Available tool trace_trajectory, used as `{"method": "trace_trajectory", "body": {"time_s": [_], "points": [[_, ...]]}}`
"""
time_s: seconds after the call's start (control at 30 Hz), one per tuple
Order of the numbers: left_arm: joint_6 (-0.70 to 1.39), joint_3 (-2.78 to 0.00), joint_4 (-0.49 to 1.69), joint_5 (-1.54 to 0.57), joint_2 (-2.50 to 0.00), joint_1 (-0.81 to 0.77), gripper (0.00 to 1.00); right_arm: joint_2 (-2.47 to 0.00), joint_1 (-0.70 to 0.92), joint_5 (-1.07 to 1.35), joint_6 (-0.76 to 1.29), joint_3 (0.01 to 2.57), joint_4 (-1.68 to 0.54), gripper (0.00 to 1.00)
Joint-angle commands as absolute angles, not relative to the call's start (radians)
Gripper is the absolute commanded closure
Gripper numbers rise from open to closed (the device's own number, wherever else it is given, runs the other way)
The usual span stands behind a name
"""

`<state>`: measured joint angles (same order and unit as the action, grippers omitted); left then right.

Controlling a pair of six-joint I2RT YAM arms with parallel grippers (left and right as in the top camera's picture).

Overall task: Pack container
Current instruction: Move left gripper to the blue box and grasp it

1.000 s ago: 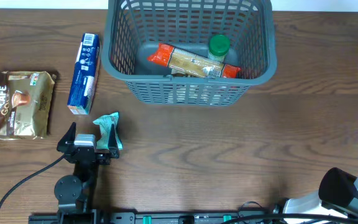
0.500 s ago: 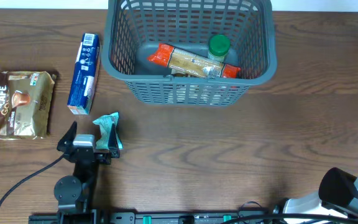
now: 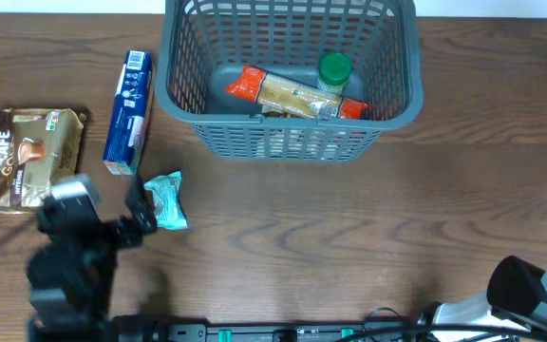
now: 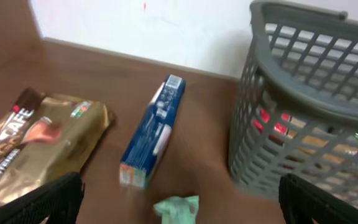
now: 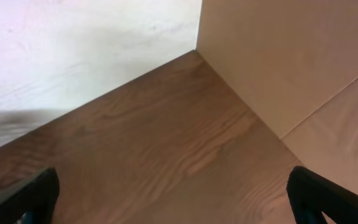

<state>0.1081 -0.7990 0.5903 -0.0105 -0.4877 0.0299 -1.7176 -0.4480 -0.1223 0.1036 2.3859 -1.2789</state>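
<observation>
- The overhead camera looked straight down on the table (image 3: 349,237) from well above, taking in most of the container (image 3: 292,76) at top centre.
- The left wrist camera sat low and near, facing across the wood to a pale wall (image 4: 135,25). It shared with the overhead one corner of the container, the blue box (image 3: 127,112), the coffee packet (image 3: 27,160) and the teal packet (image 3: 166,199) (barely, at its bottom edge).
- The right wrist camera tilted down at bare wood beside a tan panel (image 5: 291,50), sharing only tabletop.
</observation>
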Motion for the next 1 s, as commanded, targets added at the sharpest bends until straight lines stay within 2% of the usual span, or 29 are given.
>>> {"method": "trace_trajectory", "body": {"time_s": [0.0,0.17,0.3,0.67,0.97], "points": [[0.062,-1.047,0.702,0.015,-0.718,0.028,0.02,-1.724,-0.451,-0.119,0.119,2.381,-1.280,0.01],[-0.071,-1.476,0.990,0.012,-1.087,0.028,0.02,-1.724,-0.451,-0.119,0.119,2.381,-1.280,0.01],[-0.111,-1.664,1.033,0.012,-1.264,0.027,0.02,-1.724,-0.451,-0.119,0.119,2.381,-1.280,0.01],[-0.142,-1.684,1.029,0.009,-1.433,0.038,0.02,-1.724,-0.451,-0.119,0.119,2.381,-1.280,0.01],[-0.229,-1.684,1.012,-0.032,-1.664,0.164,0.02,-1.724,-0.451,-0.119,0.119,2.381,-1.280,0.01]]}}
